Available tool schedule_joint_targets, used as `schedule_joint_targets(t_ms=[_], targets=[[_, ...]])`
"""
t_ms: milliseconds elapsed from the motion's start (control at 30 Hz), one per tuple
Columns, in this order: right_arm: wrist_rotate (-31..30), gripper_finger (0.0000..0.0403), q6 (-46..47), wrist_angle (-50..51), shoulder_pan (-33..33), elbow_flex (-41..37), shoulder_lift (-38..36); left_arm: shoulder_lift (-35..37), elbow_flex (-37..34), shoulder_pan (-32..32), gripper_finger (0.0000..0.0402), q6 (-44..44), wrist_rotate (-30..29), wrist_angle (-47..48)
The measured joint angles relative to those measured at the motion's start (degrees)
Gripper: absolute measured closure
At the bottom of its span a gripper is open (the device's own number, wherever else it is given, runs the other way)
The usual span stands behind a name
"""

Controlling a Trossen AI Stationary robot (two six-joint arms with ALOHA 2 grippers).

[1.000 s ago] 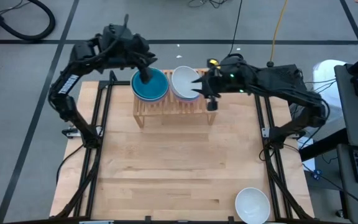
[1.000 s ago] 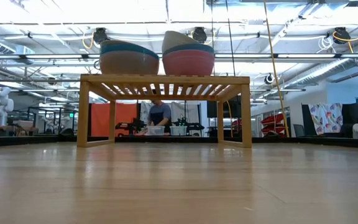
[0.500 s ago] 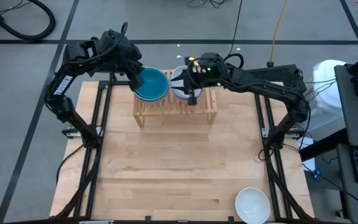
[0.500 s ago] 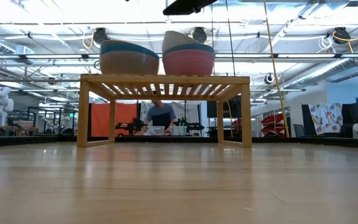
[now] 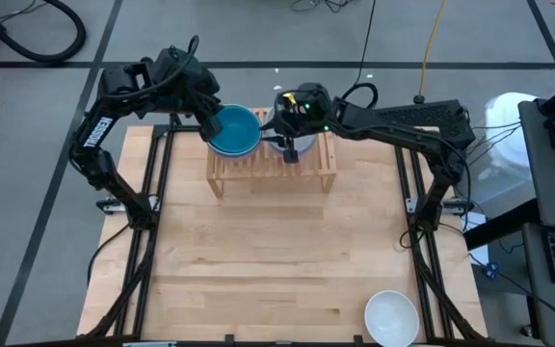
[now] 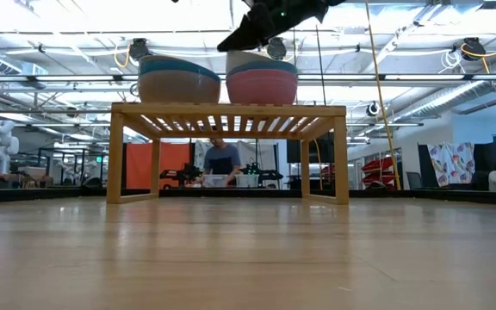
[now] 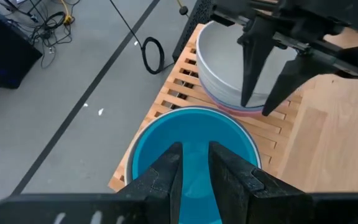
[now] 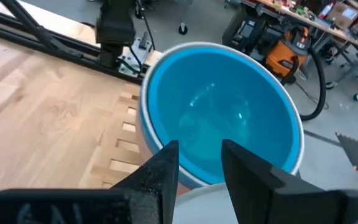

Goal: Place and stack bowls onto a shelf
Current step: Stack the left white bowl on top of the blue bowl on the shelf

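Observation:
The light-wood slatted shelf (image 5: pixel 273 172) stands at the table's far edge and bears two stacks of bowls. The left stack (image 6: pixel 179 82) has a blue bowl (image 5: pixel 234 130) on top. The right stack (image 6: pixel 261 82) has a pink bowl below and a grey-white bowl (image 7: pixel 222 62) tilted on top. My left gripper (image 5: pixel 207 120) is open and empty above the blue bowl's left rim. My right gripper (image 7: pixel 257 109) is open, pointing mostly left over the grey-white bowl's left rim. A white bowl (image 5: pixel 391 318) rests on the table near the front right corner. My right gripper has its fingers (image 7: pixel 247 81) spread at the grey-white bowl's left rim, coming from the right. I cannot tell whether they touch the bowl. My left gripper touches nothing.
Black frame rails (image 5: pixel 157 212) run along the table's left and right sides. The wide wooden tabletop (image 5: pixel 277 260) lies between the shelf and the front edge. People and benches show in the room behind the shelf (image 6: pixel 222 159).
My left gripper has drawn back from the middle of the blue bowl toward the table's left edge. My right gripper has gone toward the table's left edge from beside the shelf's right end to above the grey-white bowl, and now shows at the top of the low view.

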State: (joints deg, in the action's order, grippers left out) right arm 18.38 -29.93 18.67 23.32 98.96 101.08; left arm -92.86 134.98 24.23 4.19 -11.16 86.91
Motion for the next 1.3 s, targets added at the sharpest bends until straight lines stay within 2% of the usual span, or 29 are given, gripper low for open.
schedule_joint_targets(t_ms=[533,867,1300], targets=[[-0.12,0.0287,2.6,2.93,4.09,-2.27,-0.17,0.0,0.0,0.0,0.0319,0.05,0.02,0.02],[-0.13,0.0287,1.0,0.84,4.1,-2.21,-7.64,0.0,0.0,0.0,0.0319,0.07,0.04,0.02],[-0.7,0.0287,6.55,3.0,13.82,-2.21,-9.82,0.0,0.0,0.0,0.0319,-1.38,0.09,0.02]])
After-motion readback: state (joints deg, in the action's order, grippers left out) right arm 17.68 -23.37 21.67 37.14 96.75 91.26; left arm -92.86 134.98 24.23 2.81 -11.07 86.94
